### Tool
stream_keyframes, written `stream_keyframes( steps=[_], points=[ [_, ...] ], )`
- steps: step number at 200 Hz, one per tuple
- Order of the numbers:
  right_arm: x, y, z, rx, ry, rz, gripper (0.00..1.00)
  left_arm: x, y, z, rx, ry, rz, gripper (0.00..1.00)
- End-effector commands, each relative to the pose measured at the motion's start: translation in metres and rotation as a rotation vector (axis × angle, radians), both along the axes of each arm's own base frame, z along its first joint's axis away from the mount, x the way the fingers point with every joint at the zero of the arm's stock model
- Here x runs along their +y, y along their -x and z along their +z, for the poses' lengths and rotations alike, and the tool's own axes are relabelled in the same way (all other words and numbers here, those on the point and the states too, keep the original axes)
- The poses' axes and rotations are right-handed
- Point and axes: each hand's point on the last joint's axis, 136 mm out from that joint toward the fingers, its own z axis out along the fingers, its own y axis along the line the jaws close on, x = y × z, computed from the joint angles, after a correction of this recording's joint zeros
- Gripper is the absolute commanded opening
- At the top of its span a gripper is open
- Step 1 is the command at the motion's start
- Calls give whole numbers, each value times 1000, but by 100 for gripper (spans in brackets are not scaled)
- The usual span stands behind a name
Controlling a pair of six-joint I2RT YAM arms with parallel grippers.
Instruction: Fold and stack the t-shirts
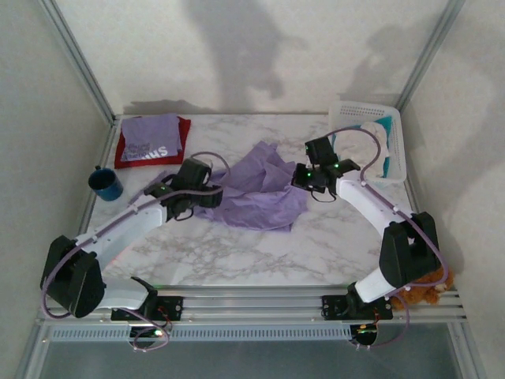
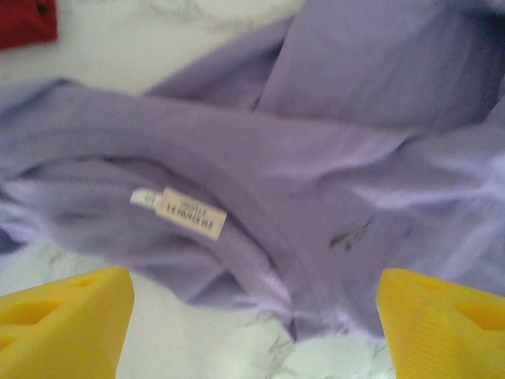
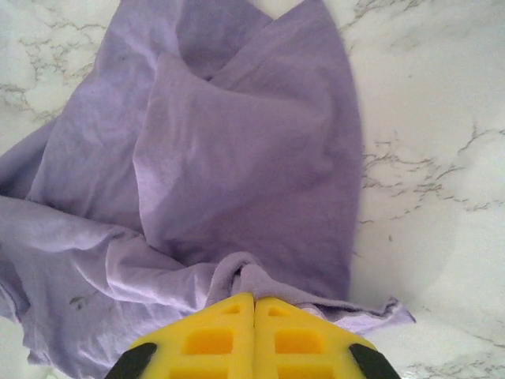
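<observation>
Two grippers work plain lavender t-shirt: L gripper released, jaws wide apart above neck label; R gripper clenched, pinching bunched cloth edge.

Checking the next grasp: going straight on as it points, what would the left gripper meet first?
Probably the lavender t-shirt, near its neckline tag, just ahead of the open left gripper.
</observation>
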Motion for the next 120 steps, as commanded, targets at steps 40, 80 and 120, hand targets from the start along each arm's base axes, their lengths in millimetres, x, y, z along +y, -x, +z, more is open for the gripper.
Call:
stream_keyframes(
  steps=[40,80,120],
  points=[
    [2,-16,2,2,-3,32,0,-97,42,-23,-125,-173,-321,79],
    [-5,-31,0,28,-24,22,0,-153,43,-66,89,-126,-472,65],
    [-10,-36,2,44,-25,27,0,-174,41,-82,135,-88,-509,59]
  ],
)
